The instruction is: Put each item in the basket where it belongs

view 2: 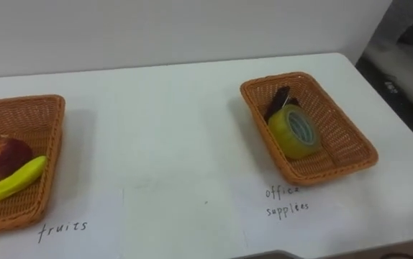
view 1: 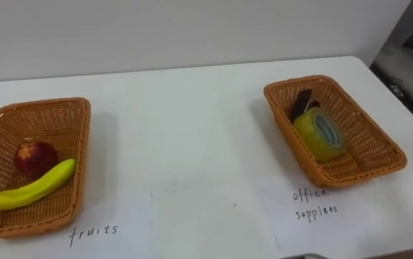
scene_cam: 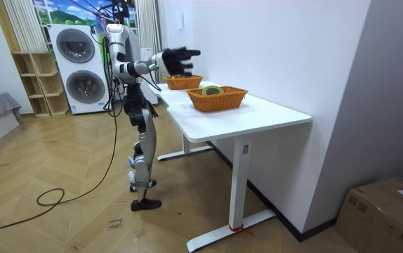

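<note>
Looks sorted: banana [view 1: 26,188] and apple [view 1: 35,157] in fruit basket [view 1: 79,140] at 9 o'clock, tape [view 1: 320,134] in office basket [view 1: 380,147] at 2. Right hand [scene_cam: 179,61] raised, fingers spread, empty. Risk: a dropping arm clips the office basket, near the worktop [view 1: 192,129] edge.

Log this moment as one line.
fruit basket: red fruit, banana | office supplies basket: tape roll, dark item | right hand: raised, open, empty | status: sorting looks done
</note>
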Available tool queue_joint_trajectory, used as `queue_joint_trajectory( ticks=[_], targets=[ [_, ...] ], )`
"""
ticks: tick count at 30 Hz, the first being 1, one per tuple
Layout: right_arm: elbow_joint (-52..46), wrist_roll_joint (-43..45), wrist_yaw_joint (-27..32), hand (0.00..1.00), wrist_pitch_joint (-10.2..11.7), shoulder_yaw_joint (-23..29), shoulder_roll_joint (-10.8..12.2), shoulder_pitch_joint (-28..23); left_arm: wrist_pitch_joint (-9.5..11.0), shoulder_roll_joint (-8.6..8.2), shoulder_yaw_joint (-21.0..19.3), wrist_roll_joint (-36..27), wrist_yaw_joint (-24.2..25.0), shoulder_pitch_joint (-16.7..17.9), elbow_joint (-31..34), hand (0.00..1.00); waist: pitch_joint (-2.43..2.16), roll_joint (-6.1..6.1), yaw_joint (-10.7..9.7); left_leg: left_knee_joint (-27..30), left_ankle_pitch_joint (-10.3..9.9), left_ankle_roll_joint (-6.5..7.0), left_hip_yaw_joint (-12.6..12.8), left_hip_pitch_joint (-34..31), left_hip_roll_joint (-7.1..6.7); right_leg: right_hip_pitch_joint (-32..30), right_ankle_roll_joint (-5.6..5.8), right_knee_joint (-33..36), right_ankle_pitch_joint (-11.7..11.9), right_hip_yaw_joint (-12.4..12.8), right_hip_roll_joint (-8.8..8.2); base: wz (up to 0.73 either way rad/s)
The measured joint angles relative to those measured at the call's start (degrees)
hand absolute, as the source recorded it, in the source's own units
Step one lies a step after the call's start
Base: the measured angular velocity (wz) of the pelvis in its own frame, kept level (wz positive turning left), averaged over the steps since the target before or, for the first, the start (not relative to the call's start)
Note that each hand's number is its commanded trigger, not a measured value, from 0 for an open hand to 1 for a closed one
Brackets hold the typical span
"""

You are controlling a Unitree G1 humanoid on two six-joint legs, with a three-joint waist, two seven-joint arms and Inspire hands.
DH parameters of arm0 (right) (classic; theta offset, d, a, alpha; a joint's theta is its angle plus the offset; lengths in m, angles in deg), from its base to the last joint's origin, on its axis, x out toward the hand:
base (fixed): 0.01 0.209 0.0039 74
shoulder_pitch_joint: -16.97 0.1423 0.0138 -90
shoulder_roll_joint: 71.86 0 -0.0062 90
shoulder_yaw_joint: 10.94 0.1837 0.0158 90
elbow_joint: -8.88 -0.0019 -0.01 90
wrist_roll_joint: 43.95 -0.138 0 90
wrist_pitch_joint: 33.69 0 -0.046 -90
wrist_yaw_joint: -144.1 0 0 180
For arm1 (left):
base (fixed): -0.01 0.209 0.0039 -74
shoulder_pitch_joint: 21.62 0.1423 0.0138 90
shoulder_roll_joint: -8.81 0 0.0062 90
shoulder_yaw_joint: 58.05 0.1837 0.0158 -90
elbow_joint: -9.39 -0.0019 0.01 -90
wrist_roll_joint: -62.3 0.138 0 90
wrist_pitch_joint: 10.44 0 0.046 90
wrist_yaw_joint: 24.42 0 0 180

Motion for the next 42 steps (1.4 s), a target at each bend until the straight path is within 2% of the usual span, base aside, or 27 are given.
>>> queue_joint_trajectory(
  ticks=[4,6,9,13,15,19,23,30,32,36,37,39,42],
  targets=[
    [4.23,-5.90,2.34,0.00,0.34,0.45,1.41,-1.77,-1.25,0.12,0.02,0.09,-0.04,-1.10,-0.08,0.00,0.02,0.06,-0.60,-0.08,0.00,-0.01,-0.15,0.08,0.06,0.04,-0.01,0.04,0.00,0.04,0.06,0.00],
    [6.46,-8.90,2.95,0.00,1.19,0.43,4.01,-3.74,-1.43,0.12,0.06,0.01,-0.04,-2.24,0.44,0.00,0.02,0.08,-0.62,-0.09,-0.08,-0.08,-0.16,0.01,0.14,-0.05,-0.01,0.04,0.00,-0.05,0.11,0.00],
    [9.89,-13.19,3.37,0.00,1.19,0.39,6.40,-5.23,-1.63,0.12,0.05,-1.08,-0.03,-3.41,0.45,0.00,0.06,0.55,-0.65,-0.05,-0.12,-0.06,-0.09,-0.03,0.10,-0.11,-0.08,0.10,-0.04,0.11,0.09,-0.02],
    [16.61,-15.10,4.25,0.00,1.27,0.10,7.35,-5.31,-1.63,-0.04,0.10,-2.16,-0.03,-4.17,0.38,0.00,0.07,1.03,-0.50,-0.17,-0.16,-0.03,-0.14,-0.04,-0.05,-0.10,-0.09,0.09,-0.09,0.67,0.08,0.00],
    [20.02,-16.52,4.82,0.00,1.38,0.07,7.53,-5.36,-1.51,-0.31,-0.03,-2.19,-0.03,-4.16,0.48,0.00,-0.05,1.22,-0.32,-0.19,-0.16,-0.02,-0.16,-0.02,-0.06,-0.07,-0.07,-0.02,-0.13,0.84,0.11,0.00],
    [26.34,-17.83,4.64,0.00,1.95,0.22,9.55,-6.72,-1.58,-0.43,-0.35,-2.00,-0.02,-2.98,1.48,0.00,-0.38,1.73,-0.20,-0.16,-0.16,-0.03,-0.52,-0.13,-0.09,0.05,-0.09,-0.73,-0.14,0.32,0.14,0.03],
    [32.03,-17.12,4.65,0.00,1.93,-0.21,11.91,-7.76,-1.62,-0.47,-0.41,-2.02,-0.02,-2.31,1.49,0.00,-0.38,1.88,-0.37,-0.18,-0.16,-0.04,-1.43,-0.39,-0.67,0.04,-0.04,-0.87,-0.64,0.10,0.05,0.12],
    [37.87,-19.25,4.16,0.00,2.02,-1.87,13.42,-8.13,-1.61,-0.98,-0.39,-2.04,-0.02,-1.47,1.21,0.00,-0.27,2.56,0.17,-0.14,-0.17,-0.03,-1.58,-0.62,-0.69,0.00,-0.04,-0.34,-0.64,0.10,0.03,0.02],
    [39.00,-19.02,2.25,0.00,2.06,-2.69,14.01,-8.57,-1.37,-1.45,-0.40,-2.07,0.00,-1.46,1.18,0.00,-0.17,3.18,0.18,-0.14,-0.22,0.01,-1.69,-0.46,-0.68,-0.06,-0.04,0.15,-0.64,0.14,0.00,0.00],
    [45.04,-16.72,-1.86,0.00,2.14,-5.71,14.28,-8.47,-0.44,-1.83,-0.40,-2.09,0.03,-1.87,0.16,0.00,-0.07,3.48,0.23,-0.15,-0.29,0.02,-1.82,-0.50,-0.80,0.08,-0.06,0.09,-0.76,0.12,-0.11,0.00],
    [45.96,-15.70,-3.55,0.00,2.02,-7.43,14.57,-8.72,-0.40,-2.00,-0.40,-2.15,0.02,-1.91,-0.02,0.00,-0.18,3.39,0.21,-0.11,-0.30,0.03,-1.83,-0.50,-0.83,0.19,-0.06,0.10,-0.90,0.10,-0.18,0.00],
    [51.40,-12.39,-6.97,0.00,1.91,-12.35,14.53,-8.57,0.21,-2.21,-0.36,-2.18,-0.05,-2.20,-2.34,0.00,-0.07,3.50,0.74,-0.08,-0.30,0.04,-1.55,-0.01,-0.82,0.57,-0.02,0.14,-1.10,0.68,-0.18,-0.03],
    [55.84,-9.54,-11.27,0.00,0.88,-16.46,14.63,-8.24,0.56,-2.60,-0.25,-2.19,-0.24,-3.01,-4.01,0.00,-0.07,3.48,1.61,0.30,-0.37,0.08,-1.56,0.12,-0.83,0.52,0.00,0.10,-1.11,0.84,-0.16,-0.02]
  ],
)
